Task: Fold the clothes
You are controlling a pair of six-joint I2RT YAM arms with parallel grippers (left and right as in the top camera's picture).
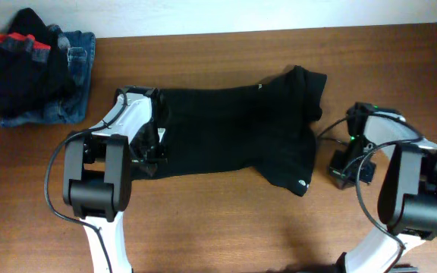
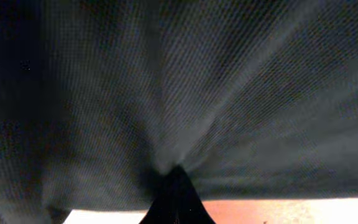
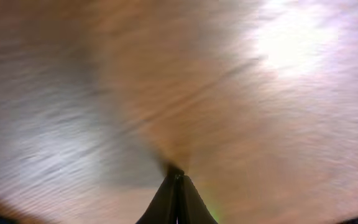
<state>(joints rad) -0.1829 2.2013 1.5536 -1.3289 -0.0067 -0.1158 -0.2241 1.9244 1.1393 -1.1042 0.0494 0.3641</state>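
Across the middle of the table (image 1: 226,227) lies one black top (image 1: 234,133), spread out flat with its long side running left to right between the two arms. Its right end flares into a wider, rumpled part, and a small white mark (image 1: 302,184) shows near the lower right corner; what the mark is cannot be read from above.

At the far left corner sits one pile (image 1: 33,72) of other clothes. Two pieces can be counted in it: a black garment with red trim (image 1: 21,45) on top and a blue denim piece (image 1: 78,53) under it. Whether more lies beneath is hidden.

Two arms are in view, one at each end of the top. The left fingers (image 1: 156,145) rest at the left edge of the black top, partly lost against the dark cloth from overhead. In the left wrist view the left fingers (image 2: 176,180) are closed to a point and the weave draws into creases that run to that point, so they are pinching the top. Black fabric fills nearly that whole view, with only a thin strip of table at the bottom.

The right fingers (image 1: 350,165) sit on bare wood just beside the top's right end, apart from it. In the right wrist view the right fingers (image 3: 176,183) are pressed together with nothing between them, and the wood is blurred.
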